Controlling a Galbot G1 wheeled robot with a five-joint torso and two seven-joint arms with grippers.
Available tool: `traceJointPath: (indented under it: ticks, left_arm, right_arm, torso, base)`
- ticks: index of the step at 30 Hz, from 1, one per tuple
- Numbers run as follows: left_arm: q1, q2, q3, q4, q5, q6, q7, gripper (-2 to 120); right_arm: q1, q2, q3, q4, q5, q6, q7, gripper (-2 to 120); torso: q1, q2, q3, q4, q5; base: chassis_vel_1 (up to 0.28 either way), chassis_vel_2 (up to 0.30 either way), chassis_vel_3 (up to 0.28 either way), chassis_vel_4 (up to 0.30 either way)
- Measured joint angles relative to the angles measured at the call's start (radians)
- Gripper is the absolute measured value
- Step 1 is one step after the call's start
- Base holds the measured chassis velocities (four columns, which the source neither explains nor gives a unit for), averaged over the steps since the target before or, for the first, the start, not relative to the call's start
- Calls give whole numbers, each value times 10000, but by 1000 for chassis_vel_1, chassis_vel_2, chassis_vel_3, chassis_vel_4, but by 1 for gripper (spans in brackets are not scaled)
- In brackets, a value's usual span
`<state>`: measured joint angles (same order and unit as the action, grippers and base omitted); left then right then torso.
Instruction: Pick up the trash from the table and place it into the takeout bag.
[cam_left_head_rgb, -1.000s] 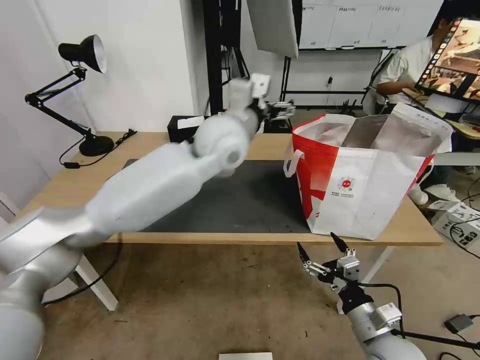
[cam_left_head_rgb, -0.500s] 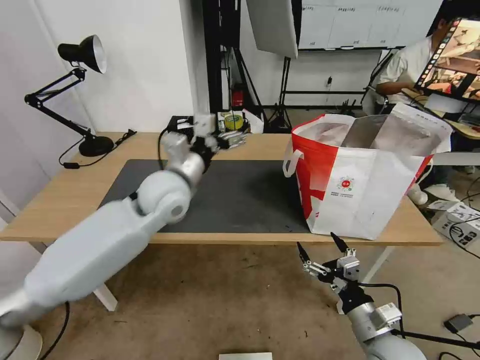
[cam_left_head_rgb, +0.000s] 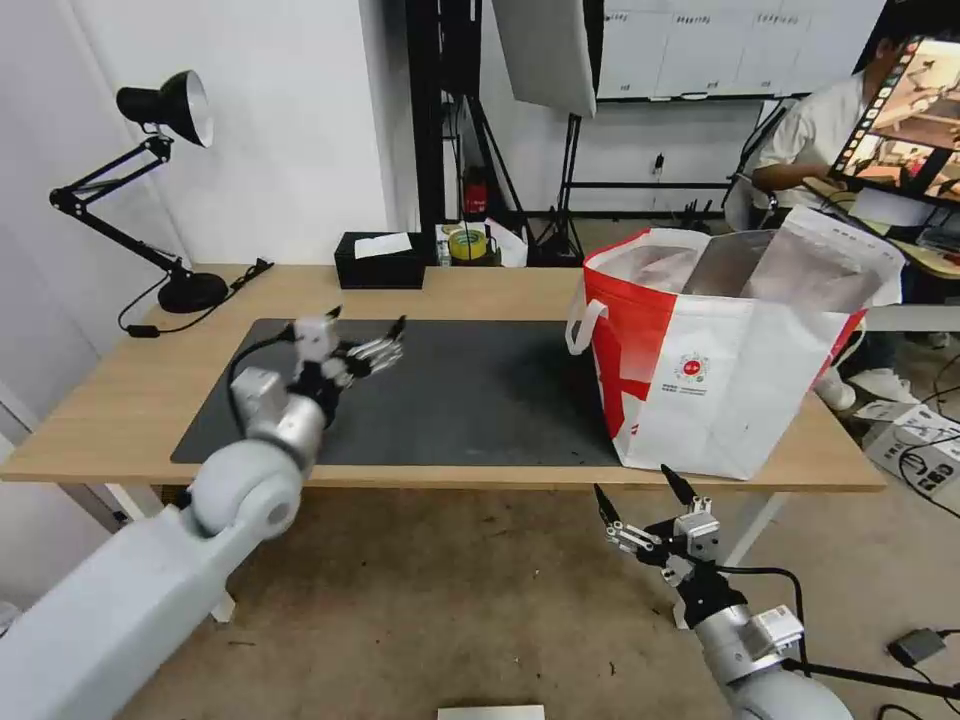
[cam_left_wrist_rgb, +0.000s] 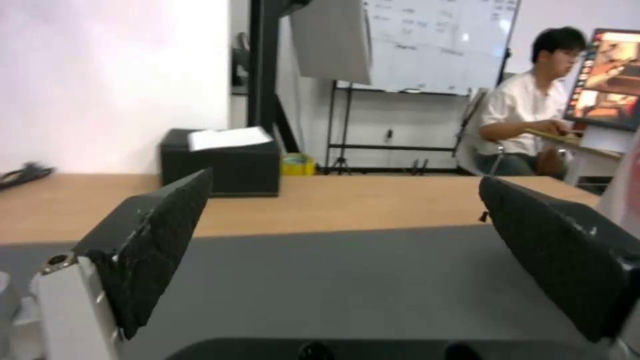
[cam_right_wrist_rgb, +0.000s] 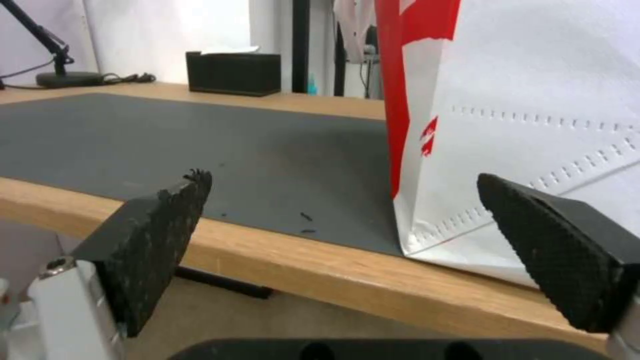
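Boxy white takeout bag (cam_left_head_rgb: 735, 350) — red side panels, foil-lined.

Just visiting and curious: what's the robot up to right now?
Left gripper open, empty, over the dark mat. Right gripper open, parked just off the table edge. Takeout bag upright on the table's right end.

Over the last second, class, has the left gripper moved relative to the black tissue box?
Yes. The left gripper has pulled back from beside the takeout bag, past the black tissue box, toward the robot, and is now open over the mat's left part.
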<state>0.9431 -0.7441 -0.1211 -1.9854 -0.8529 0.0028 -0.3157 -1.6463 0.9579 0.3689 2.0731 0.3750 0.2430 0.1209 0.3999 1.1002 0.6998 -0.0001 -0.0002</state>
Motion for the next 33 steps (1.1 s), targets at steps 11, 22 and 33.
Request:
traceJointPath:
  ticks: [11, 22, 33]
  left_arm:
    - [3056, -355, -2242, 118, 1314, -1518, 1255, 100]
    - [4929, -888, -3909, -413, 1653, -1811, 1500, 100]
    - [6681, -1522, -5142, -838, 2057, -2006, 1750, 100]
  right_arm:
    - [0, 0, 0, 0, 0, 0, 0, 100]
    - [0, 0, 0, -1, 0, 0, 0, 100]
    - [0, 0, 0, 0, 0, 0, 1, 100]
  torso:
    - [1, -2, 1, -2, 0]
    - [0, -2, 1, -1, 1]
    - [0, -1, 1, 1, 2]
  base:
    - [0, 0, 0, 0]
    - [0, 0, 0, 0]
    - [0, 0, 0, 0]
